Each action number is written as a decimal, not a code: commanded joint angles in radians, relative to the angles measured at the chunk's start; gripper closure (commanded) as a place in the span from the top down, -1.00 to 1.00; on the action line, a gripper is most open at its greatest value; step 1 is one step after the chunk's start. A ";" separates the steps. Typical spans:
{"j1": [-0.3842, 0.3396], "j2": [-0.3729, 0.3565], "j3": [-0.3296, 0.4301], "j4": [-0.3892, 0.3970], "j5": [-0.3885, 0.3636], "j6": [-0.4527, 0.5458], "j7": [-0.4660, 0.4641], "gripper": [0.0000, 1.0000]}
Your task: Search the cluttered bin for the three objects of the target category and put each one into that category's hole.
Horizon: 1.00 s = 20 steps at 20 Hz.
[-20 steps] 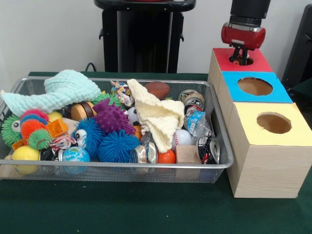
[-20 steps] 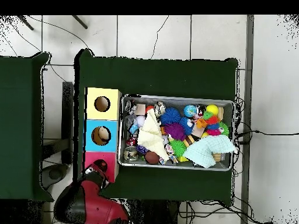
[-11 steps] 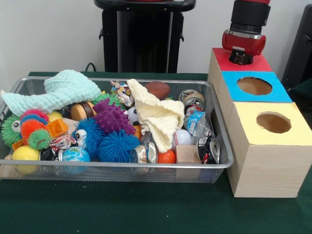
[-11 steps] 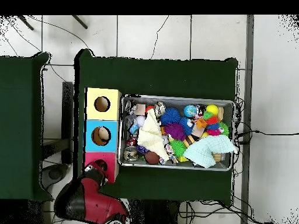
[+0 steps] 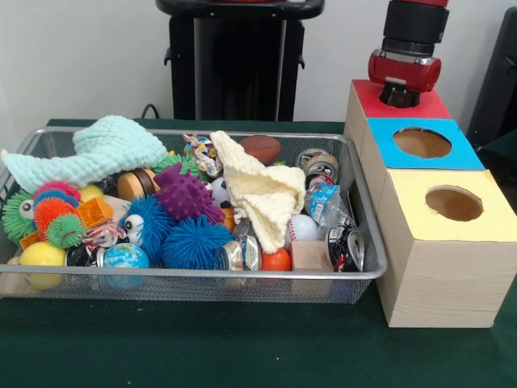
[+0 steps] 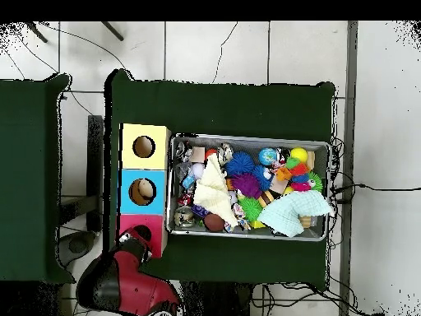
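Bin [image 5: 202, 275]: wire mesh, w/ spiky balls [image 5: 190, 242].

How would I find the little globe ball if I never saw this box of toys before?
Start at the wire bin and follow its front edge to the end farthest from the coloured boxes. Next to the plain yellow ball in that corner sits the globe ball. It alone is smooth blue with green land shapes; the blue balls beside it are spiky.

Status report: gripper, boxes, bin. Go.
Gripper over the red box, fingers hidden. Blue box and yellow box holes clear. Bin full of toys, two cloths on top.
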 commanded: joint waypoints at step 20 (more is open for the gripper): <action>0.197 -0.250 -0.380 -0.180 -0.048 0.683 0.100 -1.00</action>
